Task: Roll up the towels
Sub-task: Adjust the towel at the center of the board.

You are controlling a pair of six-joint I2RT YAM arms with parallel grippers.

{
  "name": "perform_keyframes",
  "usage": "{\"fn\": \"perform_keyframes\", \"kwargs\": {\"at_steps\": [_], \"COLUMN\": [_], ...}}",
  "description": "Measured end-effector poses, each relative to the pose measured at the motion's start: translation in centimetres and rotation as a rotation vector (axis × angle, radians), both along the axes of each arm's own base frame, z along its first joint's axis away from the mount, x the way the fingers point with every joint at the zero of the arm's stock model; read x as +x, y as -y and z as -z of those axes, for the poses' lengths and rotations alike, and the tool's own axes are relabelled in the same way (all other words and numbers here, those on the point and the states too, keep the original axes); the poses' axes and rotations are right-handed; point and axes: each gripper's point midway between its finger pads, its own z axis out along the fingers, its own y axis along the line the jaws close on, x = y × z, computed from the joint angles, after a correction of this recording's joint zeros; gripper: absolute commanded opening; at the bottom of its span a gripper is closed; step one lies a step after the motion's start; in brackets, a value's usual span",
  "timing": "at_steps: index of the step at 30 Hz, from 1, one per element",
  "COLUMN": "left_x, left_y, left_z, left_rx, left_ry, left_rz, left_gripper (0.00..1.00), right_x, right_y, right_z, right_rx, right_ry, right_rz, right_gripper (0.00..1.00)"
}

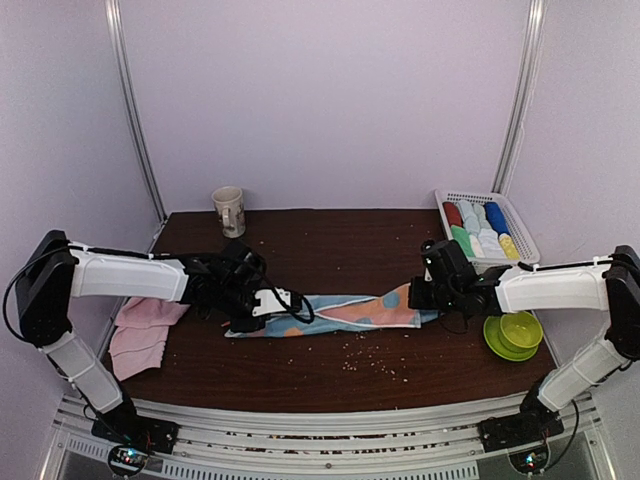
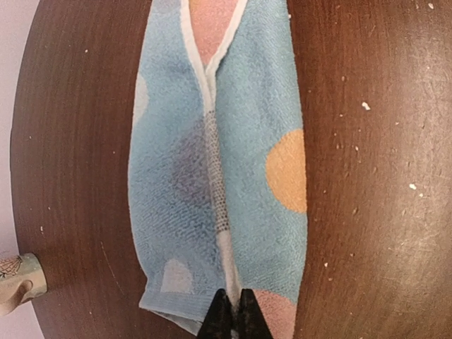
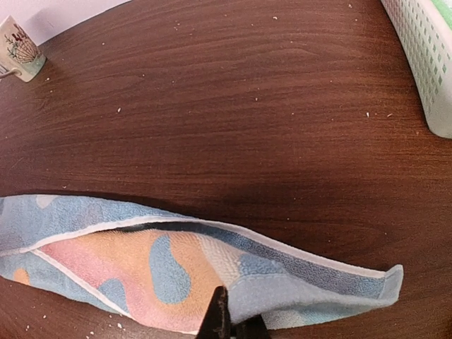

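- The patterned towel [image 1: 350,310] is light blue with orange, pink and white patches and a white hem.
- It is folded lengthwise into a long narrow strip. In the left wrist view its two hemmed long edges meet along the middle.
- The strip lies unrolled, running left to right across the front middle of the counter [image 1: 340,250], between the two arms.
- The left claw [image 2: 229,318] is clenched on the strip's left end, its tips pressed together over the hem.
- The right claw [image 3: 229,321] is clenched on the right end. There the fabric rides slightly off the wood, with a shadow under it and one corner curling up.
- The pink towels [image 1: 140,335] lie in a loose heap at the counter's left edge, partly draped over it and well apart from the strip.
- Behind the strip the wood is bare as far as the mug [image 1: 229,210] at the back left and the white basket [image 1: 465,194] at the back right.
- The basket holds a row of coloured rolls [image 1: 480,228] in red, green, pale blue, white, blue and yellow.
- A green bowl [image 1: 512,333] sits near the right edge, beside the right arm.
- Crumbs [image 1: 370,355] dot the strip of wood between the towel and the near edge.
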Motion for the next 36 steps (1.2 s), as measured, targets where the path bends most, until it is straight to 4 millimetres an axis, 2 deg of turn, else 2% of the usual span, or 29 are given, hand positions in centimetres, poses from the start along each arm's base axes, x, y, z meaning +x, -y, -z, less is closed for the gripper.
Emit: {"fn": "perform_keyframes", "kwargs": {"at_steps": [4,5,7,10,12,16,19,25,29,32,36], "left_x": [0.1,0.2,0.4,0.7,1.0,1.7,2.7,5.2,6.1,6.5,7.0], "left_y": [-0.1,-0.2,-0.2,-0.3,-0.5,-1.9,-3.2,-5.0,-5.1,-5.0,-5.2], "left_z": [0.5,0.6,0.5,0.2,0.0,-0.1,0.0,-1.0,-3.0,-4.0,-4.2], "left_rx": [0.004,0.007,0.008,0.007,-0.002,-0.016,-0.023,-0.074,-0.129,-0.156,-0.163], "left_ry": [-0.012,-0.009,0.001,0.017,0.031,0.046,0.052,0.087,0.134,0.161,0.178], "left_rz": [-0.020,-0.026,-0.034,-0.043,-0.053,-0.091,-0.132,-0.218,-0.244,-0.257,-0.286], "left_gripper": [0.00,0.00,0.00,0.00,0.00,0.00,0.00,0.00,0.00,0.00,0.00], "right_x": [0.0,0.0,-0.1,-0.1,0.0,0.7,1.3,1.0,0.3,-0.9,-2.3], "right_y": [0.0,0.0,0.0,0.0,-0.1,-0.3,-0.2,0.8,1.3,2.0,2.3], "right_z": [0.1,0.2,0.6,1.7,2.6,3.5,3.2,1.5,0.2,0.3,0.9], "right_rx": [-0.002,-0.004,-0.015,-0.049,-0.070,-0.121,-0.162,-0.227,-0.234,-0.244,-0.237], "right_ry": [-0.002,-0.005,-0.013,-0.037,-0.058,-0.083,-0.078,-0.049,-0.034,-0.044,-0.066], "right_rz": [-0.001,-0.002,-0.005,-0.014,-0.016,-0.023,-0.023,-0.037,-0.062,-0.083,-0.114], "right_gripper": [0.00,0.03,0.17,0.45,0.55,0.67,0.72,0.72,0.72,0.71,0.70]}}
